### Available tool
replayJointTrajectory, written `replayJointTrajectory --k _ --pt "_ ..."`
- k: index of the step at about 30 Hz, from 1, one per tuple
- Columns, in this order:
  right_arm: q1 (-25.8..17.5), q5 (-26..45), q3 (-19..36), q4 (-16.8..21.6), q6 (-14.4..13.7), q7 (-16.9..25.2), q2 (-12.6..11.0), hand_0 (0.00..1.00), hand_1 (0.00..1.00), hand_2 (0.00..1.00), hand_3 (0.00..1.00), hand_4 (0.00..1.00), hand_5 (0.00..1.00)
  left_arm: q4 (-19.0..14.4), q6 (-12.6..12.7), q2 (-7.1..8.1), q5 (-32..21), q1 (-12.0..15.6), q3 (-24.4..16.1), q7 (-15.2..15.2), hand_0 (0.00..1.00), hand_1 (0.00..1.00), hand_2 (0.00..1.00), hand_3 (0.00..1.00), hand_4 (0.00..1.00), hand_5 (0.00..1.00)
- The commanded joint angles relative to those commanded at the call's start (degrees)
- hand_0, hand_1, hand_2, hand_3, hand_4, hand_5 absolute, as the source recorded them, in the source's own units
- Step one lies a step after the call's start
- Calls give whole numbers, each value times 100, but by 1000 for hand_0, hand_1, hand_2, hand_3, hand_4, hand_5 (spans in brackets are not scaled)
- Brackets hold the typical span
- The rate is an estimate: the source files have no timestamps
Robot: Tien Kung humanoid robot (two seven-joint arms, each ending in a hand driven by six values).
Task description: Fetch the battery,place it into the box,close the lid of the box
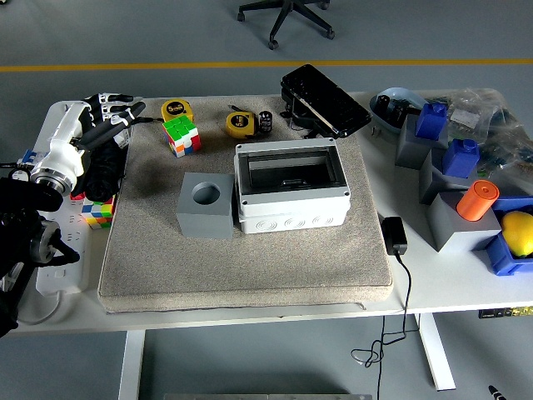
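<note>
Grey floor, white table [250, 321], beige mat [250, 258].
Item 1: my left hand [107, 117], far left, fingers spread, holding nothing.
Item 2: battery [266, 122], upright at mat's back edge, not yet fetched.
Item 3: box [291, 190], centre, lid [325, 100] shut; opening, filling and closing remain.

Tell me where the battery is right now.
In the head view the battery stands on the mat's far edge, just right of the yellow tape measure and behind the closed box, beside the black object.
</note>
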Motion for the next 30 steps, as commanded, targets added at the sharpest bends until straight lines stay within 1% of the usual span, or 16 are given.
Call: replayJointTrajectory --k 2,4,6,9,11,12,15,17,20,21,23,25,26,28,30 --pt "-36 -17 -37 2 20 0 2 727 669 655 601 998 620 22 3 -2 -17 11 40 -2 612 643 603 614 970 433" --pt "-57 -2 -156 -8 57 -23 -5 728 669 656 601 998 621 51 2 -37 -27 5 63 8 612 642 603 614 969 434" --pt "-55 -15 -154 -15 64 -35 -11 728 669 656 601 998 621 55 -2 -70 -32 -19 96 17 612 642 603 614 969 434" --pt "-95 -328 241 94 8 22 -39 727 668 656 600 998 620 9 -6 -99 -47 -56 132 26 610 642 603 613 969 435" --pt "-153 -527 316 250 -14 65 -109 727 668 656 600 998 620 4 -4 -125 -59 -68 151 38 610 642 603 613 969 435" --pt "-141 -524 165 335 24 79 -168 727 668 656 600 998 620 14 -2 -161 -75 -87 141 51 610 642 603 613 969 435" --pt "-53 -326 -373 372 122 42 -231 728 669 657 601 998 620 13 -5 -225 -87 -130 142 71 609 642 603 613 969 439" --pt "-22 -291 -423 362 89 23 -260 728 669 657 601 998 620 -18 -9 -247 -83 -126 172 70 609 642 603 613 969 439" --pt "-2 -402 -159 416 -7 39 -320 728 669 657 601 998 620 -61 -20 -207 -86 -108 206 66 609 642 603 613 969 439" --pt "57 -384 -68 396 -63 30 -335 728 668 657 601 998 620 -80 -30 -148 -100 -105 189 63 609 641 603 613 967 442" --pt "193 -173 -134 265 -119 -17 -317 728 668 657 601 998 620 -93 -36 -62 -100 -60 94 54 609 641 603 613 967 442" --pt "325 161 -307 74 -157 -80 -262 728 668 657 601 998 620 -95 -33 -11 -89 6 -60 51 609 641 603 613 967 442" --pt "356 245 -310 17 -177 -96 -236 728 668 657 601 998 620 -97 -33 6 -83 23 -115 52 609 641 603 613 967 442" --pt "361 198 -80 0 -235 -46 -192 728 668 657 601 998 620 -106 -39 27 -63 19 -254 58 606 642 603 613 967 442" --pt "384 214 -130 -5 -229 -58 -175 728 668 657 601 998 620 -111 -45 21 -45 5 -319 75 606 642 603 613 967 442"
